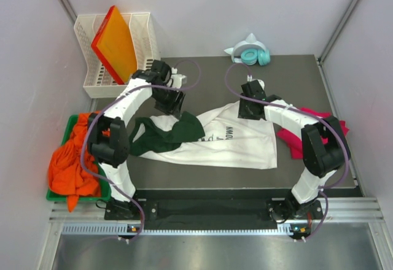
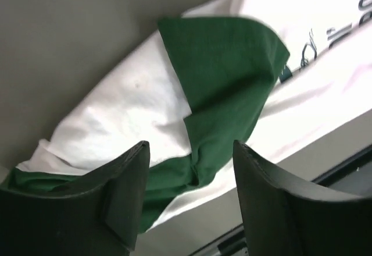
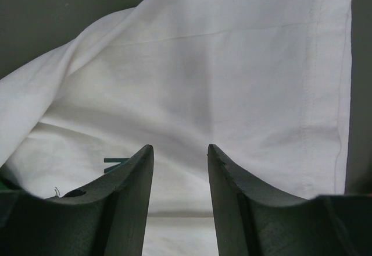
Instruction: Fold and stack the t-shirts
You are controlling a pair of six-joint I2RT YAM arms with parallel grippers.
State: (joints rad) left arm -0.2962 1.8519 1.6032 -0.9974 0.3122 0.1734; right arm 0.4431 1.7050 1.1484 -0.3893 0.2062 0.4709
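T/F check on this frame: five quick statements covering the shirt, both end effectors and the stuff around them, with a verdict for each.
1. The white t-shirt lies on the table between the two arms. True.
2. The left end effector is shut on the green sleeve. False: its fingers stand apart above the sleeve and hold nothing.
3. Orange clothes sit in a green bin at the left. True.
4. The headphones lie on the white t-shirt. False: they sit at the back edge of the table, apart from the shirt.
5. The right end effector is open over white fabric. True.
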